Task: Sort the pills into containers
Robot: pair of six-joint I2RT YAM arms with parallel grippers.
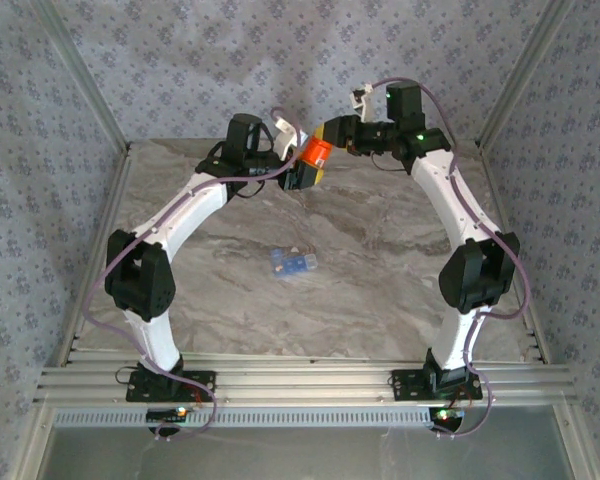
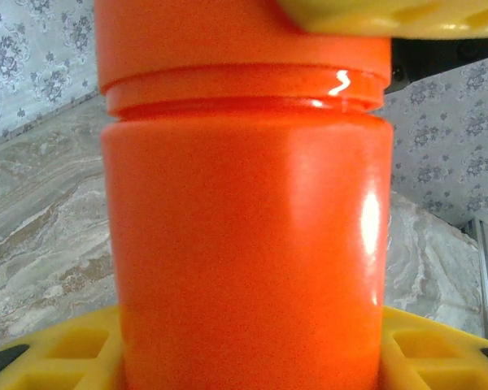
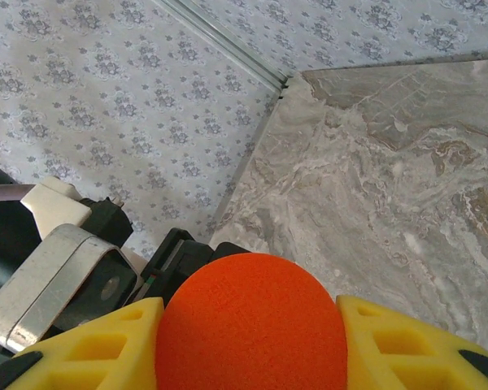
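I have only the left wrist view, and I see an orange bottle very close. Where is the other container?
Observer: The pale blue container lies in the middle of the table, nearer to the arm bases than the orange bottle.
Operator: And the yellow part at my top edge, what is it?
Observer: It is the right gripper. Its yellow fingers sit on both sides of the red-orange cap.

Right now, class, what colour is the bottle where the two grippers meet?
The bottle is bright orange, seen best in the left wrist view.
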